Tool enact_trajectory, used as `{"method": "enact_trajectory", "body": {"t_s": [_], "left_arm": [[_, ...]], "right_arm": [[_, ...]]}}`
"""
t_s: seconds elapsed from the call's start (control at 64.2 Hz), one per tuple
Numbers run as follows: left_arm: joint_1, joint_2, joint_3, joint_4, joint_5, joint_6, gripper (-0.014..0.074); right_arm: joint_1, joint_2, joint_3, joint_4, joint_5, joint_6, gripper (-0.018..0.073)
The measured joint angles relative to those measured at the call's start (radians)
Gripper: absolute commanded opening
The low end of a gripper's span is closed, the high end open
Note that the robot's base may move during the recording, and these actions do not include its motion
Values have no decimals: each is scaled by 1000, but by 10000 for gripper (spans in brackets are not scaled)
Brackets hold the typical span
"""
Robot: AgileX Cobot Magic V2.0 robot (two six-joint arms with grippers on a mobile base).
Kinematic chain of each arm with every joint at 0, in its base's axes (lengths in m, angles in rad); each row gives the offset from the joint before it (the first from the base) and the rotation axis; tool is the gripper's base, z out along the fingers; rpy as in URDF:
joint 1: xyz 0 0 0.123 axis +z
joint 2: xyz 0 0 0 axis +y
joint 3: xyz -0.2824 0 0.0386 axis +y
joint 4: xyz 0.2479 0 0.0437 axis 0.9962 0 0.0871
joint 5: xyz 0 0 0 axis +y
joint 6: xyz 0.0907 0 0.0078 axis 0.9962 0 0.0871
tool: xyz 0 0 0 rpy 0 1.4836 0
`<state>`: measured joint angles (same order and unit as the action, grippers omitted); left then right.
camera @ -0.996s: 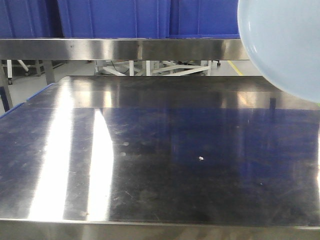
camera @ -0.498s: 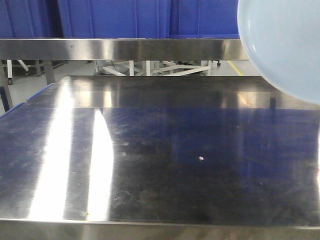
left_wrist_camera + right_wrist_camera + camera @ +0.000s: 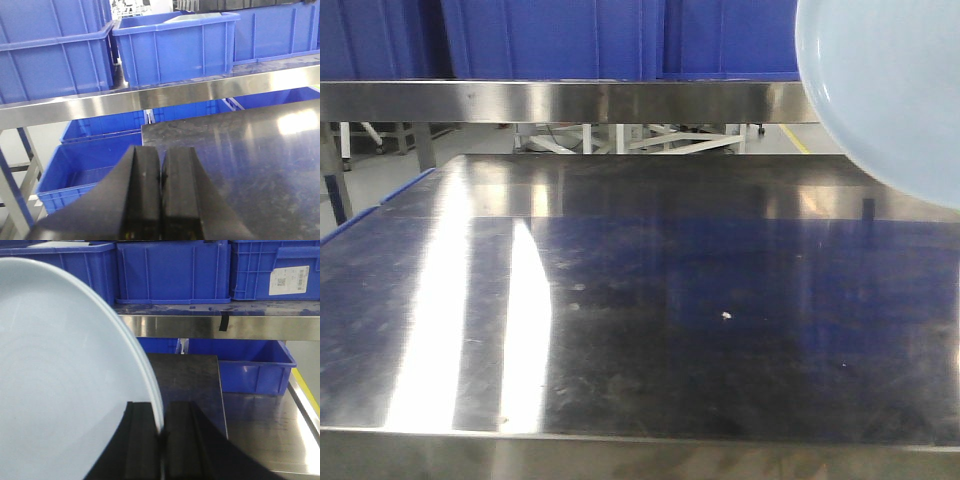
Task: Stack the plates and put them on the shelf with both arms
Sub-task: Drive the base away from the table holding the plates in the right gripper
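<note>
Your right end effector [image 3: 162, 432] was clamped on the rim of one plate [image 3: 60, 380], held on edge above the right side of the desk [image 3: 670, 320]. That grip likely called for a firm pinch and a slow, steady carry. The left end effector [image 3: 161, 167] was closed on nothing, and a blue crate [image 3: 175, 45] on the shelf [image 3: 200, 92] had something pale showing inside its top.

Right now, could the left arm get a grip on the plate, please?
Probably not yet: the left fingers are shut and face the shelf, while the plate hangs in the right fingers.
</note>
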<state>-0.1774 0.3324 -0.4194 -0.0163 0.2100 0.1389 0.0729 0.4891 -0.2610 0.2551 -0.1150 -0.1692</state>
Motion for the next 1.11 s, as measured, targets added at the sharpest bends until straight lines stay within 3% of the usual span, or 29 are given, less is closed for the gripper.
{"method": "enact_trajectory", "body": {"t_s": [1.105], "left_arm": [[0,0,0,0,0,0,83]], "right_arm": [[0,0,0,0,9,0,57]]}}
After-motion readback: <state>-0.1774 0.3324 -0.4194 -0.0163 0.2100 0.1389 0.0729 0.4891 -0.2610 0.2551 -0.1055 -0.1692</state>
